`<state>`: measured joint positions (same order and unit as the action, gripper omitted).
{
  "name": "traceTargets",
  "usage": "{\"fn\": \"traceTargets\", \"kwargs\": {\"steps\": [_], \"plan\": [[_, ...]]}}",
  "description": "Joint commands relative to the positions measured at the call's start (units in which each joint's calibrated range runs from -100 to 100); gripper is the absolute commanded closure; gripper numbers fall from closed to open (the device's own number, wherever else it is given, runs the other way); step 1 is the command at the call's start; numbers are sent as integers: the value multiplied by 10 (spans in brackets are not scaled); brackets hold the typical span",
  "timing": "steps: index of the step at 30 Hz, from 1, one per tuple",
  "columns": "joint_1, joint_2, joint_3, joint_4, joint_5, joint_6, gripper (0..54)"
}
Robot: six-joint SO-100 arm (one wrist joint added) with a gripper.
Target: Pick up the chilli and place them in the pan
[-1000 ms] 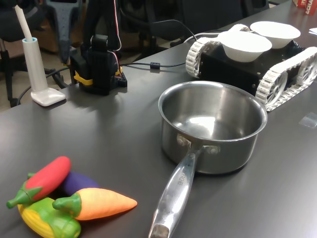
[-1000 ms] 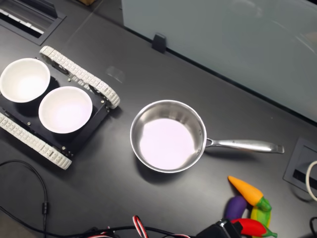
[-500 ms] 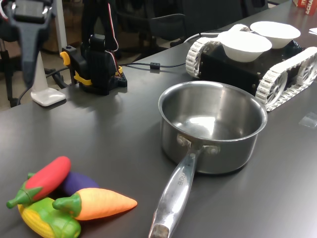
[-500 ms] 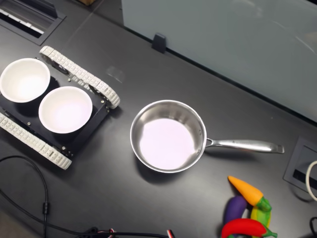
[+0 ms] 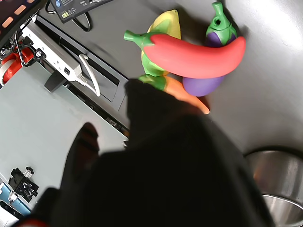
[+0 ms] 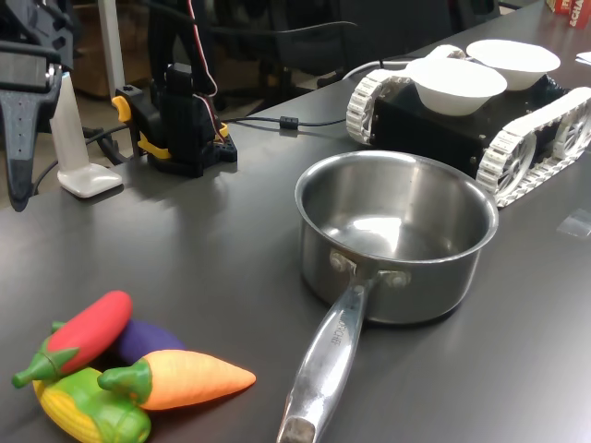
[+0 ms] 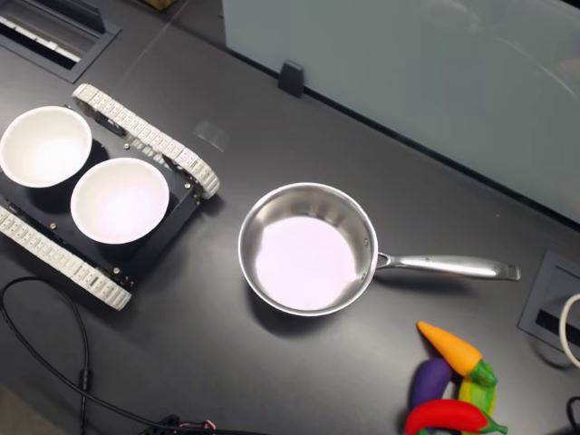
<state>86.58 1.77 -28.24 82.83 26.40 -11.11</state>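
At the first exterior view's far left the gripper (image 6: 20,138) hangs above the table, holding nothing; how wide it gapes I cannot tell. Near left, the chilli (image 6: 86,330) lies atop the eggplant (image 6: 143,338) and corn (image 6: 88,406), beside the carrot (image 6: 185,378). Rightward stands the empty pan (image 6: 395,235), then 2 white bowls (image 6: 456,85).

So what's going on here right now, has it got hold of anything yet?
Nothing is held yet. The chilli lies on the pile of toy vegetables, resting across the eggplant next to the carrot and the corn, on the dark table. The pan stands empty, its handle pointing toward the pile. In the first exterior view the arm's end effector hangs at the far left, above the table and well away from the toys; whether it is open is unclear.
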Motion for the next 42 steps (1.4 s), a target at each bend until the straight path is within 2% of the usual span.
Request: {"fn": "traceTargets", "kwargs": {"steps": [1, 8, 13, 26, 42], "plan": [[9, 1, -55, -30, 21, -14, 286], [20, 26, -60, -34, 66, -24, 225], [20, 36, -46, -38, 118, -26, 187], [12, 56, -20, -47, 186, -26, 189], [-11, 74, 31, -49, 212, -19, 171]]}}
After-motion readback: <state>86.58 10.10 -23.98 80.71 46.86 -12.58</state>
